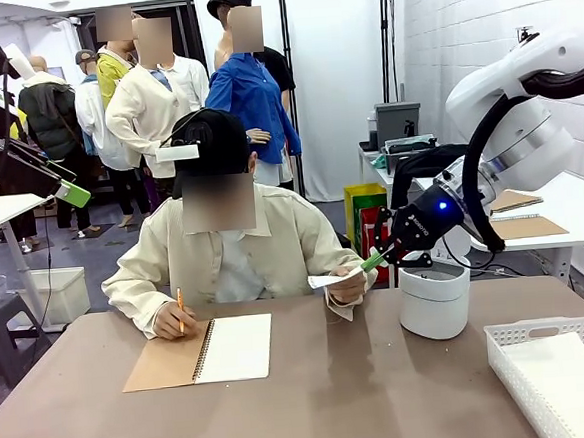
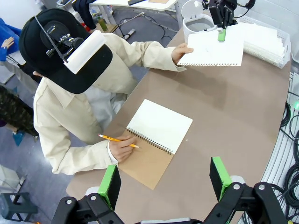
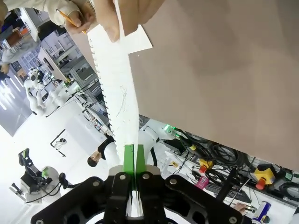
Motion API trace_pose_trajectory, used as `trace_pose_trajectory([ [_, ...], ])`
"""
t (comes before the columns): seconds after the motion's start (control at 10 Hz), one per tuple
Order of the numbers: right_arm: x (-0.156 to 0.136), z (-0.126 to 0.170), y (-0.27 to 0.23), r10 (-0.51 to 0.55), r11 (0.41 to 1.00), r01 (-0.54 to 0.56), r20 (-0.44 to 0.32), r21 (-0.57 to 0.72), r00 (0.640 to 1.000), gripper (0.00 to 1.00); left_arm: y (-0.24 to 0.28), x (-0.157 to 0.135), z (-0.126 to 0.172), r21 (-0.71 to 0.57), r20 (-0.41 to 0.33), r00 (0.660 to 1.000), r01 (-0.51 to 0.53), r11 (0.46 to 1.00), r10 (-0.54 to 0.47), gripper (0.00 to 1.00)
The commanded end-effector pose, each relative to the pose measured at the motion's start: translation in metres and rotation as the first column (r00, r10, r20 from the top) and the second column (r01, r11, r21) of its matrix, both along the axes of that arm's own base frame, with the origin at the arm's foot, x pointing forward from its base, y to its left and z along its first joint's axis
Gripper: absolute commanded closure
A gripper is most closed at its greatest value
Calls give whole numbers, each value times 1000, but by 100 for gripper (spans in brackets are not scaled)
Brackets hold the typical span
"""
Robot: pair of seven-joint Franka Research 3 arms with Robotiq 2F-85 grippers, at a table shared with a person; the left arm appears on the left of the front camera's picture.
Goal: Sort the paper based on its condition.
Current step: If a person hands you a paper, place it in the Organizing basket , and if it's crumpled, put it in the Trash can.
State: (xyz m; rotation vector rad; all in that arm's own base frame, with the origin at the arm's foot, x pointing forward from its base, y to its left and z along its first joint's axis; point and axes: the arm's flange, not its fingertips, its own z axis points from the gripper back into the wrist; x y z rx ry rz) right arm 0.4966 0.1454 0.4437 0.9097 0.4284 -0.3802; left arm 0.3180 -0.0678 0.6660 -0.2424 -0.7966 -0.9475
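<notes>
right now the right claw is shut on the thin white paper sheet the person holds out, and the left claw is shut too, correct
No, the left claw is open: the left wrist view shows its green pads wide apart. The right claw is indeed shut on the thin white paper sheet that the person's hand holds out.

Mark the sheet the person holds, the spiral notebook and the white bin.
sheet (image 2: 210, 49), left wrist view, middle of its face.
spiral notebook (image 2: 159, 125), left wrist view, open white page.
white bin (image 1: 434, 304), front view, its side wall.
</notes>
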Motion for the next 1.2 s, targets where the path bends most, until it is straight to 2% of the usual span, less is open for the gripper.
trace_pose_trajectory([
  [0.0,-6,7,-2,36,999,-36,15,-1,999,100,1,0,0,-3,0,1000,2,1000,-2,0],
  [0.2,-12,19,-2,53,999,-54,52,3,997,100,1,0,0,-3,0,1000,2,1000,-2,0],
  [0.4,-33,56,-3,103,995,-98,184,-37,977,100,1,0,0,-3,0,1000,2,1000,-2,0],
  [0.5,-53,79,-12,154,987,-134,273,-93,950,100,1,0,0,-3,0,1000,2,1000,-2,0],
  [0.7,-90,109,-31,238,966,-181,357,-186,903,100,1,0,0,-3,0,1000,2,1000,-2,0],
  [1.0,-141,132,-67,332,890,-89,503,-446,798,100,1,0,0,-3,0,1000,2,1000,-2,0],
  [1.1,-155,131,-80,357,859,-69,497,-507,791,100,1,0,0,-3,0,1000,2,1000,-2,0],
])
